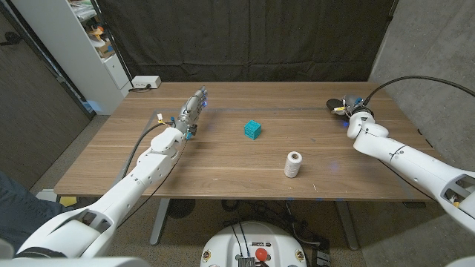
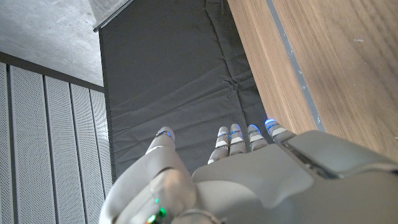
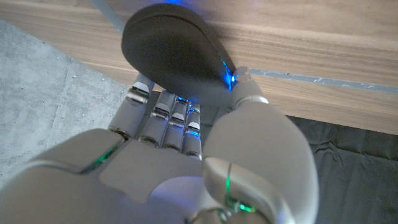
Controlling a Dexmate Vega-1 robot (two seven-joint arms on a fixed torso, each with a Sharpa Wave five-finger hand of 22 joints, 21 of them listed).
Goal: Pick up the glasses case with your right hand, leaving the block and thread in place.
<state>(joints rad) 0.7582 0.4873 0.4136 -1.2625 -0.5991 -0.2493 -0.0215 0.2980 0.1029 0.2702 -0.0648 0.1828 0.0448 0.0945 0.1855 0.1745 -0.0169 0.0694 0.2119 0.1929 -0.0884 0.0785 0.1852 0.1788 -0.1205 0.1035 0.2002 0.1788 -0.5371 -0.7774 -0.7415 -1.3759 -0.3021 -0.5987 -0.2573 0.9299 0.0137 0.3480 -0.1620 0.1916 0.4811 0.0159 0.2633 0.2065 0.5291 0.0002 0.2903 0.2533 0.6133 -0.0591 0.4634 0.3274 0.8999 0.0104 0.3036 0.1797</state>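
A: Starting from the head view, where is the glasses case (image 1: 335, 104)?

B: It's held just above the far right corner of the wooden table (image 1: 223, 167), right in front of the right hand (image 1: 355, 113). The hand is touching or wrapping it from the near side, so most of the dark case is hidden, and I'm judging its long axis to run roughly along the table's far edge, though that's hard to read from here. The teal block (image 1: 252, 130) is sitting mid-table and the spool of white thread (image 1: 293, 164) is standing nearer the front edge, both well apart from the case.

A: And the other arm?

B: The left hand (image 1: 191, 113) is reaching out on the far left side, much farther from the case. In the left wrist view the left hand (image 2: 249, 174) is holding nothing, its fingers (image 2: 237, 135) stretched out straight past the table edge (image 2: 292, 74).

A: What is the right wrist view giving us?

B: The dark, rounded case (image 3: 177, 53) is directly beyond the right hand (image 3: 186, 155), its fingers (image 3: 165, 118) curling under it and the thumb (image 3: 249, 93) pressing its side. I'd call that a grip closed on the case, which seems to be held up just off the wood.
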